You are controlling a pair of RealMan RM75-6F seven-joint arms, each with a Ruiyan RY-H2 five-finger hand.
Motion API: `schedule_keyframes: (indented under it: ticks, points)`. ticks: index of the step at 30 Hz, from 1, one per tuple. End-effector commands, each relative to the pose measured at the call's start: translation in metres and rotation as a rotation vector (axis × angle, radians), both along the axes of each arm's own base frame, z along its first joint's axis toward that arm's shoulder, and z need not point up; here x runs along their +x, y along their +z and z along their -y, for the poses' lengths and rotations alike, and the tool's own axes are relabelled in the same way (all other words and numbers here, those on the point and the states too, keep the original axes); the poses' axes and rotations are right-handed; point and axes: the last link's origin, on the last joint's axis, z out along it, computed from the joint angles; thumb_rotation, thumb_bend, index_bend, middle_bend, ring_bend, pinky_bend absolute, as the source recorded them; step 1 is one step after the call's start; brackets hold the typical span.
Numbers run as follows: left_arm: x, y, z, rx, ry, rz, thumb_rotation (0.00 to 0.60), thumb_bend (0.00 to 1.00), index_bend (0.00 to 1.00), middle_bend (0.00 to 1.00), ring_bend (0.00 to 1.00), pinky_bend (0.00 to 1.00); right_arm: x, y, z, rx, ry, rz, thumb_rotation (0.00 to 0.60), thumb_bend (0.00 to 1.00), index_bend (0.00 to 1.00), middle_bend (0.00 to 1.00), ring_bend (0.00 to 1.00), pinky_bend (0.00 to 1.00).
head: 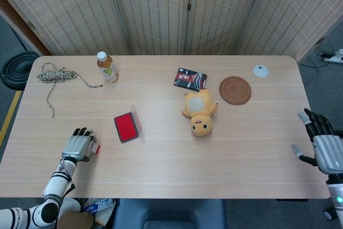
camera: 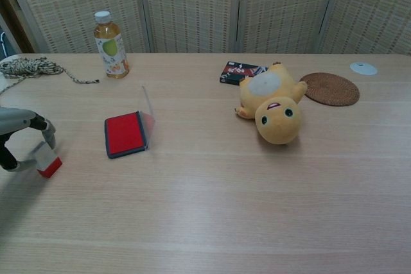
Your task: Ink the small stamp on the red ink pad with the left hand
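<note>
The small stamp (camera: 46, 160), white with a red base, stands tilted near the table's front left corner. My left hand (camera: 19, 136) pinches it, a finger on top and the thumb at its left side. From the head view the left hand (head: 79, 146) covers most of the stamp (head: 96, 147). To the right of the stamp lies the red ink pad (camera: 125, 134), uncovered, with its clear lid raised at the right edge. In the head view the ink pad (head: 126, 127) is a short way from the hand. My right hand (head: 324, 146) hangs off the table's right edge, fingers spread, holding nothing.
A tea bottle (camera: 110, 36) and a coil of rope (camera: 29, 65) sit at the back left. A yellow plush toy (camera: 273, 104), a dark card box (camera: 236, 71), a woven coaster (camera: 330, 88) and a white disc (camera: 363, 68) lie toward the right.
</note>
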Motion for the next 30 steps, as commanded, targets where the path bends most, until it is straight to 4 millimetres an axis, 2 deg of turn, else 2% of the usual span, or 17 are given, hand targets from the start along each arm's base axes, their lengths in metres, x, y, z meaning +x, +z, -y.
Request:
schedule_keyframes:
  ticks: [1,10,16,24,30]
  points:
    - [0.0,0.0,0.0,0.002,0.0,0.0,0.6,0.38,0.34,0.17,0.0,0.0,0.0,0.001,0.0,-0.002,0.001,0.001,0.6,0.3,0.0,0.0,0.0,0.0]
    - [-0.001,0.0,0.0,0.008,-0.002,0.003,0.6,0.38,0.4,0.24,0.01,0.0,0.0,0.001,-0.001,-0.002,0.001,0.0,0.6,0.3,0.0,0.0,0.0,0.0]
    - [-0.002,0.001,0.0,0.016,0.0,0.014,0.6,0.38,0.44,0.29,0.12,0.01,0.0,0.0,-0.001,-0.001,-0.001,-0.004,0.6,0.3,0.0,0.0,0.0,0.0]
    - [0.002,0.006,0.0,0.031,-0.02,0.031,0.6,0.38,0.49,0.36,0.19,0.2,-0.001,-0.002,0.001,0.002,-0.009,-0.009,0.6,0.3,0.0,0.0,0.0,0.0]
    - [0.01,0.012,-0.005,0.041,-0.037,0.028,0.6,0.38,0.5,0.36,0.19,0.23,-0.002,-0.002,0.002,0.004,-0.02,-0.009,0.6,0.3,0.0,0.0,0.0,0.0]
